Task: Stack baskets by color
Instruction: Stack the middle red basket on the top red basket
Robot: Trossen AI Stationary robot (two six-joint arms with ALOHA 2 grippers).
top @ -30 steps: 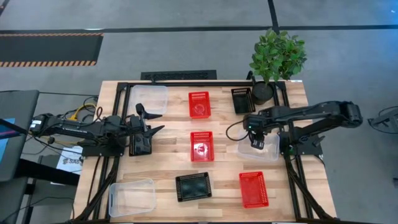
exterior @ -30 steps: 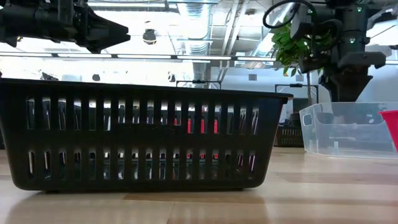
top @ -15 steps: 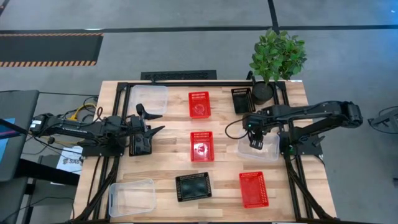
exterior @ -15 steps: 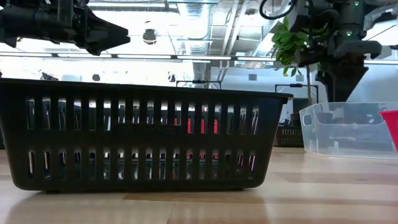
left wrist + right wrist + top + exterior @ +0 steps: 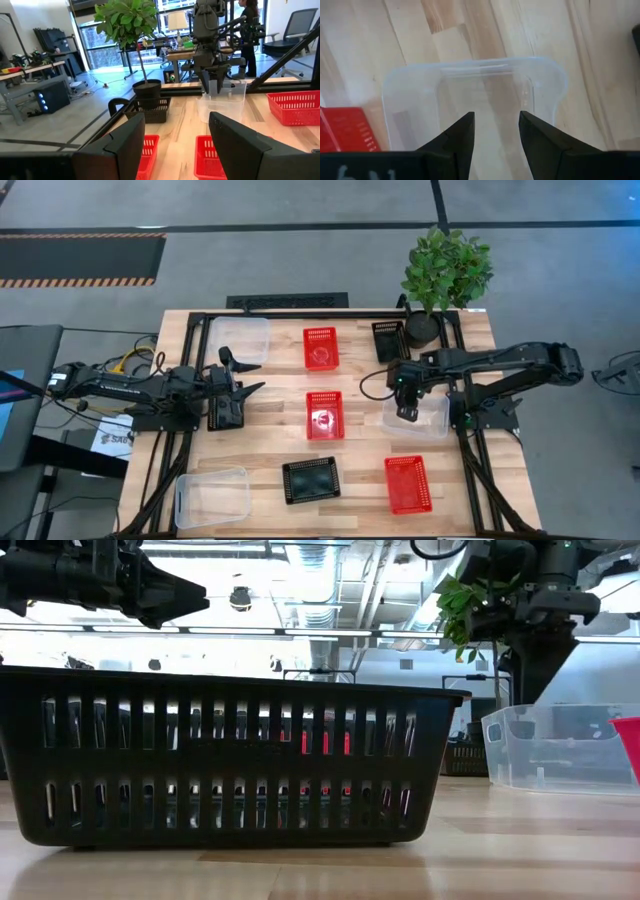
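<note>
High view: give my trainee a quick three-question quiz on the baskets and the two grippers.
1. How many red baskets are on the table?
2. True or false: the right gripper hangs over a clear basket.
3. Which is nearest the potted plant: A a black basket, B a red basket, C a clear basket?

Key:
1. Three.
2. True: right gripper open above the clear basket; left gripper open, holding nothing.
3. A: black basket beside the potted plant.
</note>
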